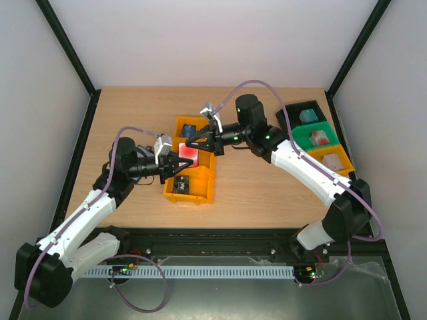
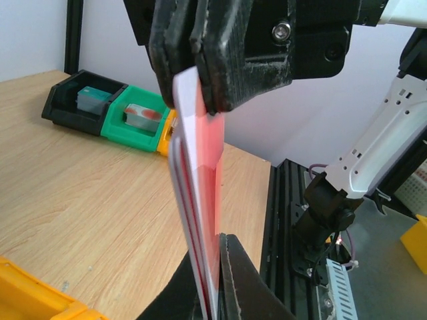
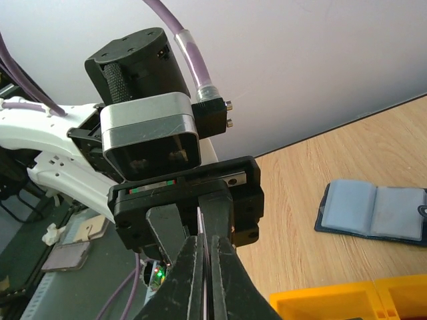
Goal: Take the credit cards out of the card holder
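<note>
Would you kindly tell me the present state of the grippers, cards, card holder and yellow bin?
left gripper: shut on the red cards.
right gripper: shut on the same cards from the opposite edge.
red cards: out of the holder, pinched between both grippers over the yellow bin.
card holder: open, lying flat on the table.
yellow bin: dark card in its near compartment.

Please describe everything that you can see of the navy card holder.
The card holder lies open and flat on the wooden table. Its outer edge is dark navy; the two inner panels are lighter grey-blue and look soft. A small tab shows at its right end, where the picture cuts it. Only the table touches it.
</note>
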Robot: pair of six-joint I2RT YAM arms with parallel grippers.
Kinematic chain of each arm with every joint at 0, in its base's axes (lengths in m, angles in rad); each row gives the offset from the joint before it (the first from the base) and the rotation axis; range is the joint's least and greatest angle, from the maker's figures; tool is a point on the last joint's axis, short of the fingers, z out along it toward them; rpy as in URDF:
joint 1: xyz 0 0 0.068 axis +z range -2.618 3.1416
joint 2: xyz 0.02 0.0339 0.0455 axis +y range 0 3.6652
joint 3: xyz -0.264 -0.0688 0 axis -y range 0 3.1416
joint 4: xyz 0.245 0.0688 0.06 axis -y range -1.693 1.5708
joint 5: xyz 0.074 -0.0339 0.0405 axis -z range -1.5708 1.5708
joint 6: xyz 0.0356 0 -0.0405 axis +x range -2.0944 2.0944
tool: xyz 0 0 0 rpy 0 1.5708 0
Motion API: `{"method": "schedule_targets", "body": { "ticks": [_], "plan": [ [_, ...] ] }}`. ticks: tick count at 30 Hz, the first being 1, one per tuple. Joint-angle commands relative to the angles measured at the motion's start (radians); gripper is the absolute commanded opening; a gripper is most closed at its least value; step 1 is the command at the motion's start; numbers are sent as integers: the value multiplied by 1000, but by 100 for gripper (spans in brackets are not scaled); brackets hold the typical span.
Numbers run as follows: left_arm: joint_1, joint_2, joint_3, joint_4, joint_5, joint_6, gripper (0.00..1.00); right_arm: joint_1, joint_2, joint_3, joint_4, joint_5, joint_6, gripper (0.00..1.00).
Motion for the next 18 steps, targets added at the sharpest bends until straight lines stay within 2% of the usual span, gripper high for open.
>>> {"method": "schedule_targets", "body": {
  "ticks": [1, 5, 9, 14, 18],
  "plan": [
    [-5, -6, 21, 32, 13, -4, 2, 3, -13, 0, -4, -15, -1, 2],
    [-5, -6, 13, 65, 30, -27, 2, -1, -13, -2, 69, -1, 53, 2],
    [-5, -7, -10, 155, 37, -101, 8, -3, -5, -4, 163, 30, 118, 2],
    [-6, -8, -31, 267, 25, -196, 9, -4, 20, -1, 187, 81, 140, 2],
    [-6, -9, -39, 298, 24, -219, 13, -9, 42, -18, 280, 119, 220, 2]
  ]
}}
